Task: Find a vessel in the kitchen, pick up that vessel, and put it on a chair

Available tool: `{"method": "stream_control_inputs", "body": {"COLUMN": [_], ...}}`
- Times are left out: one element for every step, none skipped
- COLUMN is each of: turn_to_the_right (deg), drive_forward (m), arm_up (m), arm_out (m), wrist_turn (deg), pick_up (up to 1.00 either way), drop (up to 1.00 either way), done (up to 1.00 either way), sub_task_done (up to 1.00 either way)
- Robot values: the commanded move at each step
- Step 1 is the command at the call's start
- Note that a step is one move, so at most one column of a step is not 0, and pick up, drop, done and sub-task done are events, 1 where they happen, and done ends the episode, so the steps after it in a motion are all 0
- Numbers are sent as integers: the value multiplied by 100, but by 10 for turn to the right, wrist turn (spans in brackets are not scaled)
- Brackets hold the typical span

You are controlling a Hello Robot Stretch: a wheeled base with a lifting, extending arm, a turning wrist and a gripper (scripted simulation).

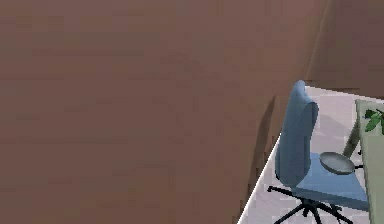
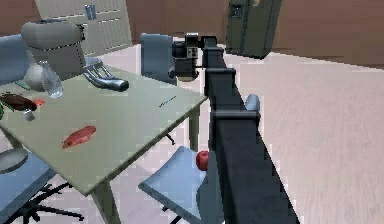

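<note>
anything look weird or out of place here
A small red round thing sits on a chair seat beside the arm, and a shallow grey dish lies on the seat of the blue office chair: odd spots for both. A flat red piece lies bare on the table. Nothing looks spilled or broken.

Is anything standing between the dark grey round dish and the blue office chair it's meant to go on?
Nothing visible does. In the forward view the dark grey round dish lies right on the seat of the blue office chair, with no other thing between them.
</note>
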Motion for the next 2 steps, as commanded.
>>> {"method": "stream_control_inputs", "body": {"turn_to_the_right": [0,0], "drive_forward": [0,0], "arm_up": [0,0], "arm_out": [0,-10], "wrist_turn": [0,0], "pick_up": [0,0], "drop": [100,0], "done": [0,0], "sub_task_done": [0,0]}}
